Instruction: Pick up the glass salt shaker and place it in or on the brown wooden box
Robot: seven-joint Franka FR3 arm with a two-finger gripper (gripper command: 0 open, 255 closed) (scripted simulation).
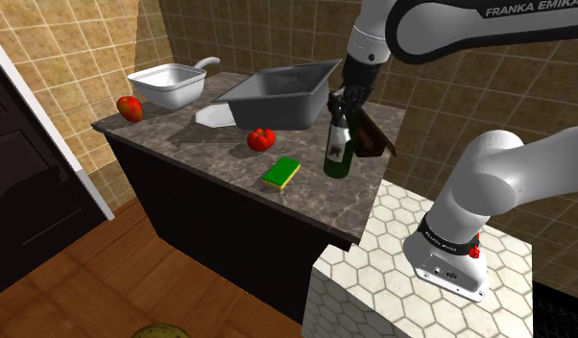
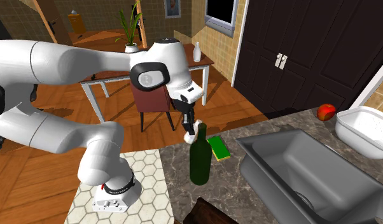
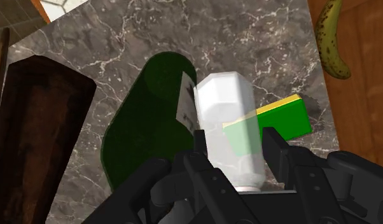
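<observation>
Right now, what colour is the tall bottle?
Dark green; the bottle shows best in the second exterior view.

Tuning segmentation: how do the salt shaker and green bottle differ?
The salt shaker is pale, see-through; the green bottle is dark. The salt shaker is clasped in the end effector, off the counter; the green bottle stands upright on it. The green bottle is far taller.

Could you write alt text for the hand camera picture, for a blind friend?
The black gripper clasps a pale, see-through salt shaker above a marble counter. Beyond it are a dark green bottle, a green and yellow sponge and a dark brown box.
</observation>
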